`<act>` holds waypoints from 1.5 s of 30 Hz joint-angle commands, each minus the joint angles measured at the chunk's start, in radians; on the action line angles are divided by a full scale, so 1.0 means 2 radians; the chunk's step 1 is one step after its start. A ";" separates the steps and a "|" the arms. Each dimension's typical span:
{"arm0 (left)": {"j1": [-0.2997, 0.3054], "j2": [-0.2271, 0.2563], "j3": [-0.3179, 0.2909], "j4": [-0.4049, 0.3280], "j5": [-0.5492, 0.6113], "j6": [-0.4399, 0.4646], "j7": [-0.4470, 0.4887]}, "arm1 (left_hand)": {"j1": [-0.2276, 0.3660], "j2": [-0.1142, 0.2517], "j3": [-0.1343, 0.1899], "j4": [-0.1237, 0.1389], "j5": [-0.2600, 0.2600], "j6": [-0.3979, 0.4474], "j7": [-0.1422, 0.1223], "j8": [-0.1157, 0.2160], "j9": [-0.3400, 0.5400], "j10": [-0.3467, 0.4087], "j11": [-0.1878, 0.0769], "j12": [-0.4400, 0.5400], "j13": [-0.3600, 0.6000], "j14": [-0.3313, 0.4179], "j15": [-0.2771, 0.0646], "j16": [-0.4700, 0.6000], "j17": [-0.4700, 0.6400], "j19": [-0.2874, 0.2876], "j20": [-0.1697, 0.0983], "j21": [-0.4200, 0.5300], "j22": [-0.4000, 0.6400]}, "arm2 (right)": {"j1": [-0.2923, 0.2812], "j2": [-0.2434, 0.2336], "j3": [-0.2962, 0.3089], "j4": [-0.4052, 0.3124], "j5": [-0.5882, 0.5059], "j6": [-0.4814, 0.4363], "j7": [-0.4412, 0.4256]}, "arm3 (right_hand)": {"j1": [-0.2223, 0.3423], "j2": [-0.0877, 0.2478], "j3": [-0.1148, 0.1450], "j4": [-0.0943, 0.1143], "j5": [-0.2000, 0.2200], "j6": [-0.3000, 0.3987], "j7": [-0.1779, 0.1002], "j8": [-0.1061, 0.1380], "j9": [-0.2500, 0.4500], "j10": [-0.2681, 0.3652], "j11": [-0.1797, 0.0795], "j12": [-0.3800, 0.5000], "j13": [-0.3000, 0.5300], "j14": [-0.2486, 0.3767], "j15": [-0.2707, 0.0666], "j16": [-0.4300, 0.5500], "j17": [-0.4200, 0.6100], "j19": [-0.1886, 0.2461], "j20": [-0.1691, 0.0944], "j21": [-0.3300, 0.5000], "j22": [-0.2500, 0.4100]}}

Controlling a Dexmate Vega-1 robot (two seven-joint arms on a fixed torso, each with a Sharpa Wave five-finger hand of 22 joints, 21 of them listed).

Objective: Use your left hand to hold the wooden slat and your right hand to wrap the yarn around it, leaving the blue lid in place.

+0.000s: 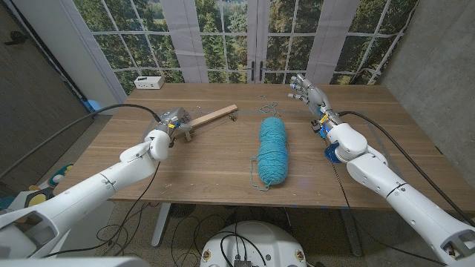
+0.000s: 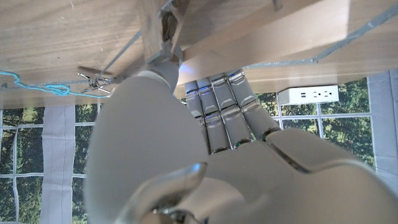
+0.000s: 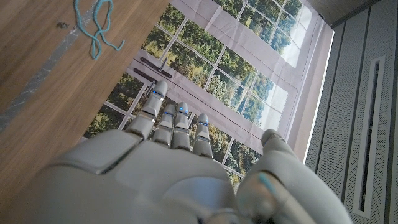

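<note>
Wood makes up most of the scene: a wooden table (image 1: 223, 159) with a pale wooden slat (image 1: 214, 116) lying at an angle on its left half. The left hand (image 1: 172, 123) grips the slat's near end; in the left wrist view the fingers (image 2: 221, 106) curl around the slat (image 2: 186, 37), with the thumb pressed against it on the other side. The slat's far end points toward the middle of the table, where a small metal piece sits by it.

A teal skein of yarn (image 1: 272, 151) lies lengthwise near the table's centre, well apart from both hands. Its thin free end (image 1: 269, 108) runs away from the skein toward the far edge — in the right wrist view a short curl of that teal thread (image 3: 96, 28) lies on the tabletop.

The right hand (image 1: 306, 92) is raised over the far right part of the table, holding nothing, its fingers (image 3: 171, 118) extended and slightly apart, reaching toward the windows.

A white power strip (image 1: 149, 82) sits at the far left corner of the table — it also appears in the left wrist view (image 2: 309, 94).
</note>
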 commanded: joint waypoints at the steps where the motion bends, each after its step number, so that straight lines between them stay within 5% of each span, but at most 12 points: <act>1: 0.014 0.024 -0.027 -0.017 0.012 -0.030 0.025 | 0.046 0.049 -0.001 0.003 0.004 0.058 -0.023 0.032 0.020 0.036 -0.037 0.000 0.005 0.097 -0.117 0.004 0.066 -0.003 -0.021 0.003 -0.001 | -0.032 -0.010 0.005 -0.051 -0.040 -0.026 -0.055 | 0.008 0.000 0.002 -0.005 0.003 0.004 0.000 0.000 0.001 0.004 -0.001 -0.001 0.002 0.004 -0.001 -0.001 0.000 0.006 -0.002 -0.001 0.002; 22: 0.012 0.050 -0.067 0.028 -0.025 -0.174 0.006 | 0.035 0.039 -0.011 0.011 0.015 0.068 -0.040 0.030 0.016 0.038 -0.051 -0.004 0.017 0.093 -0.117 -0.005 0.078 -0.016 -0.032 0.006 -0.013 | -0.087 -0.027 -0.008 -0.198 -0.178 -0.207 -0.185 | 0.044 -0.003 0.010 -0.033 -0.001 0.004 -0.005 -0.001 0.001 0.003 -0.014 -0.005 0.002 0.012 0.000 -0.001 -0.001 0.016 0.002 -0.007 0.002; 45: 0.001 0.051 -0.088 0.092 -0.048 -0.286 -0.004 | 0.035 0.038 -0.012 0.011 0.022 0.069 -0.039 0.028 0.017 0.040 -0.049 -0.007 0.024 0.097 -0.118 -0.011 0.082 -0.018 -0.032 0.010 -0.018 | -0.088 -0.037 -0.079 -0.313 -0.295 -0.436 -0.203 | 0.070 -0.006 0.010 -0.056 -0.012 -0.029 -0.017 -0.012 0.002 -0.032 -0.032 -0.017 0.003 -0.005 -0.003 -0.008 0.000 0.008 0.012 -0.023 0.003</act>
